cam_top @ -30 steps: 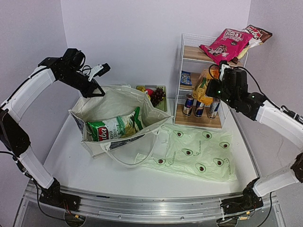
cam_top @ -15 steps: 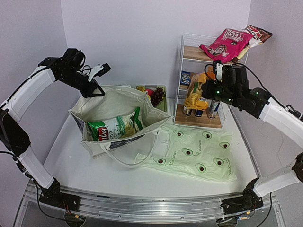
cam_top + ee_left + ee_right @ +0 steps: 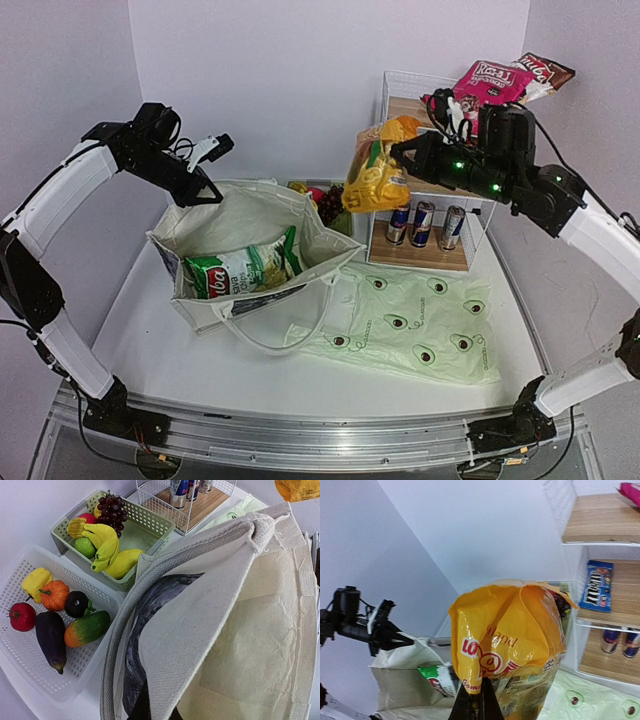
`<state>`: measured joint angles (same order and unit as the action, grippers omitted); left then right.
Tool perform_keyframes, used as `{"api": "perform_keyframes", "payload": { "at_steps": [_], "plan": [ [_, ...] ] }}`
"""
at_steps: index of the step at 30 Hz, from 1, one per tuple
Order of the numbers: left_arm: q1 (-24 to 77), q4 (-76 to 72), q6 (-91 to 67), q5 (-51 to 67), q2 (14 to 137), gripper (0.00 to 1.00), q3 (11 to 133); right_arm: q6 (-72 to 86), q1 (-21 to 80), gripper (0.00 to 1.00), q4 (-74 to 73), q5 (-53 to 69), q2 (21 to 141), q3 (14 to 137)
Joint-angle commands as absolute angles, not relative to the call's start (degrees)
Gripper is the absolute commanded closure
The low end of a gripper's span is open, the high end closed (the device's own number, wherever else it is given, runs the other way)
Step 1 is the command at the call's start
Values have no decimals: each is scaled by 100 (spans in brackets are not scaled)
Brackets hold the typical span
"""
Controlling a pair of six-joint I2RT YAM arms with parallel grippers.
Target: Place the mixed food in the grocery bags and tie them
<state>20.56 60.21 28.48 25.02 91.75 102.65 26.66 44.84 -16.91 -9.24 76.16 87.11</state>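
Right jaws are clamped on one edge of the orange snack packet (image 3: 375, 170), which is held in the air at their tips. Left jaws are pinched on the canvas tote (image 3: 250, 215) rim. A green-white snack packet (image 3: 240, 270) is seen inside the tote, below the left jaws. The avocado-print plastic bag (image 3: 420, 320) is laid flat on the counter (image 3: 140, 330), below the right jaws.

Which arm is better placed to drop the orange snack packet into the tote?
Right: the right tool is shut on the orange snack packet, aloft beside the canvas tote. The left tool is shut on the tote's rim, holding it open.
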Motion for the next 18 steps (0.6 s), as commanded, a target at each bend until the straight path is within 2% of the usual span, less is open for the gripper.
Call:
{"api": "perform_keyframes", "payload": {
  "at_steps": [1,7,11,15,18],
  "plan": [
    [2040,5673,2851,2654,9041,100,10326,2982,4855,100,-306,480,8241,9716],
    [2039,5655,2807,2680,9039,100,10350,1982,5381,100,-554,1834,9473,10761],
    [2039,5651,2804,2689,9009,100,10338,782,5511,100,-684,2380,9867,10684],
    [2043,5649,2796,2704,8992,100,10345,-513,5622,100,-904,2116,10221,10622],
    [2039,5629,2787,2720,8991,100,10338,-1563,5758,100,-1170,1418,10621,10797]
  ]
}}
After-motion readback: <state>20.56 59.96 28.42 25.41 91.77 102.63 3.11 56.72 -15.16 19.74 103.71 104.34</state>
